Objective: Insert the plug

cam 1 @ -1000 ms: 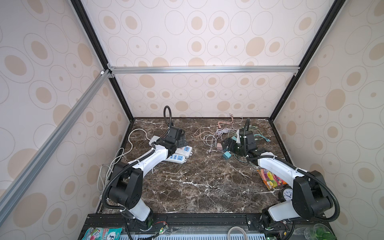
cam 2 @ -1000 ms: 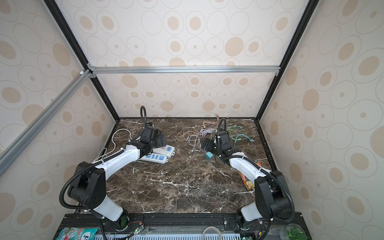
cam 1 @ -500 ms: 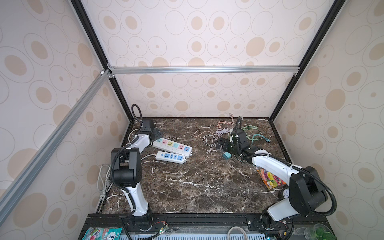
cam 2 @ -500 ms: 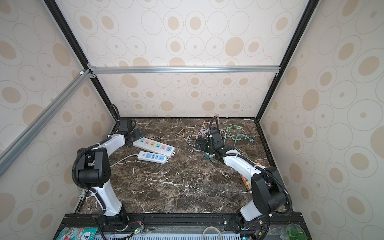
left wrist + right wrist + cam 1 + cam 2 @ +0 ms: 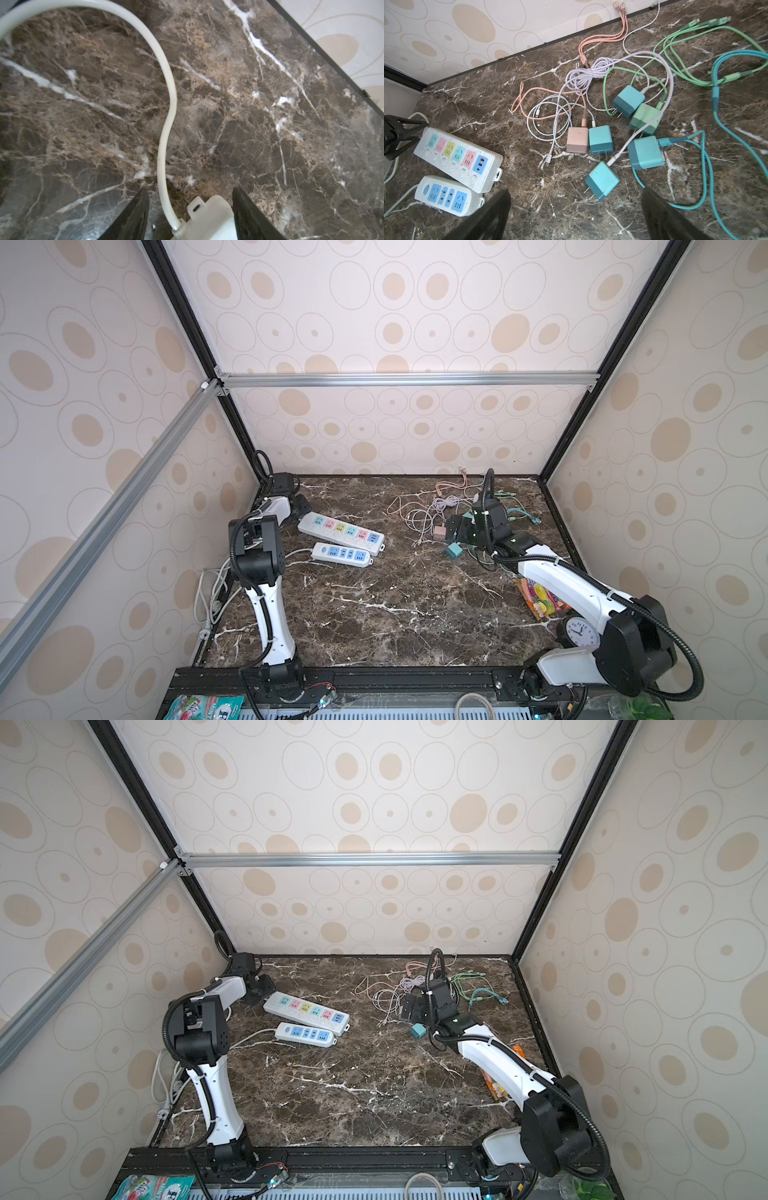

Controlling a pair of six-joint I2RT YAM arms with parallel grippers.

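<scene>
A long white power strip (image 5: 340, 533) (image 5: 306, 1011) with coloured sockets lies at the back left, a short strip (image 5: 341, 554) beside it. My left gripper (image 5: 301, 506) (image 5: 189, 189) straddles the long strip's corded end (image 5: 209, 216). One finger touches it; the other stands apart, with the white cord (image 5: 166, 133) in the gap. My right gripper (image 5: 455, 529) (image 5: 576, 190) hangs open and empty over several charger plugs. The nearest is a teal plug (image 5: 602, 180) (image 5: 454, 551) lying prongs out. A pink plug (image 5: 577, 140) lies just beyond it.
Pink, white, green and teal cables (image 5: 675, 52) tangle round the plugs at the back right. A candy packet (image 5: 540, 601) and a small clock (image 5: 579, 630) sit by the right arm's base. White cords (image 5: 212, 597) hang off the table's left edge.
My left arm has swung from above the strips to the long strip's back left end, and its jaws have narrowed. My right gripper has shifted slightly over the plugs and stays open.
</scene>
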